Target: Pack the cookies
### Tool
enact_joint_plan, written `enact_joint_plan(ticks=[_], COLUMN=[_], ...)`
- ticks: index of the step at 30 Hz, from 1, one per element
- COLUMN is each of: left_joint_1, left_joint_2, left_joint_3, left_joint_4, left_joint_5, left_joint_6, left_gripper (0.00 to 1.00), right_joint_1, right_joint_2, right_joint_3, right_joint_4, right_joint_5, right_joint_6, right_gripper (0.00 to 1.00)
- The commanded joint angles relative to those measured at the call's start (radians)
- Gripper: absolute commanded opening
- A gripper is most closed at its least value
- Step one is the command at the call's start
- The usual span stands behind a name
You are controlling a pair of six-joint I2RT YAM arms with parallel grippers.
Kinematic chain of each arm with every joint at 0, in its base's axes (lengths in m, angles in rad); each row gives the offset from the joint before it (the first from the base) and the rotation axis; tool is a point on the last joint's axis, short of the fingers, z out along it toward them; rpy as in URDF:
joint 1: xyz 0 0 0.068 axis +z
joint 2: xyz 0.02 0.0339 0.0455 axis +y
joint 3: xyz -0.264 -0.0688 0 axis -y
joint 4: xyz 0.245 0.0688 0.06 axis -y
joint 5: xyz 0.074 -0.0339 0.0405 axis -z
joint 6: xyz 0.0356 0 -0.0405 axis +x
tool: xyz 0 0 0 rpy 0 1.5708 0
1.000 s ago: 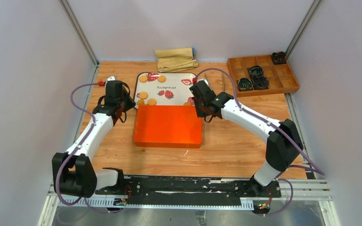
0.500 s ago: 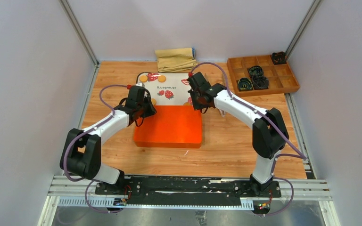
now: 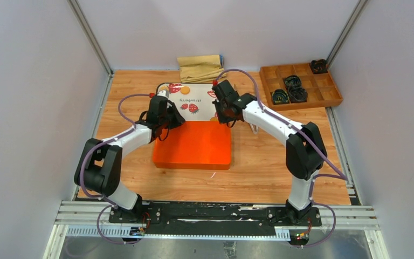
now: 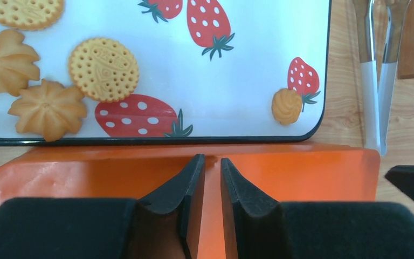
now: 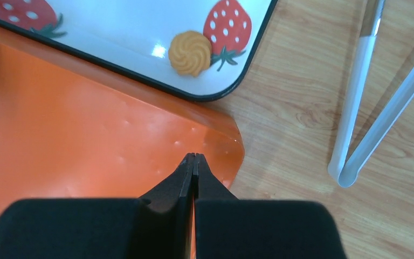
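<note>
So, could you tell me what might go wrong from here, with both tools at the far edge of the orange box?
The tray lies right behind the orange box; a push there could jolt it and scatter the cookies.
The right tool is shut and the left tool barely open, so a grasp on the box edge may slip.
The tongs lie beside the box's far right corner; the right tool might knock them.

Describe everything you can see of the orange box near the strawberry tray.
The orange box is a flat rectangle with rounded corners and a glossy, plastic-looking top bearing faint dimples. It lies level on the table, its far edge along the near rim of the tray. The left hand, slightly open, hovers near the middle of its far edge, and the shut right hand near its far right corner; contact cannot be told.
</note>
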Motion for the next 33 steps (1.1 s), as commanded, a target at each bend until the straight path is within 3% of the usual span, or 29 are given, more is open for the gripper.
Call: enact_joint_plan(ticks=[1,8,21,29,33], left_joint_1=[-0.002,-0.002,-0.003,0.004,0.055], left_joint_2=[0.064,0.052,0.046,-0.003,-0.076], left_joint_3=[-0.039,-0.034,-0.017,0.129,0.182], left_joint_4=[-0.136,-0.138,-0.161,-0.346,-0.454], left_joint_5=[-0.010,-0.002,-0.013,-0.186,-0.267], left_joint_6=[0.022,0.023,0.034,0.061,0.038], left_gripper=[0.25,0.25,0.25,0.25,0.25], right_joint_1=[-0.017,-0.025,-0.025,-0.025,-0.027], right_joint_2=[0.043,0.100,-0.039,-0.016,-0.101], right_joint_3=[-0.079,-0.144,-0.065,-0.138,-0.148], right_joint_4=[-0.035,-0.034,-0.055,-0.060,-0.060], right_joint_5=[-0.005,-0.015,0.004,-0.031,0.052], right_joint_6=[0.011,0.043,-0.005,0.012,0.011], right_gripper=[0.00,0.00,0.00,0.00,0.00])
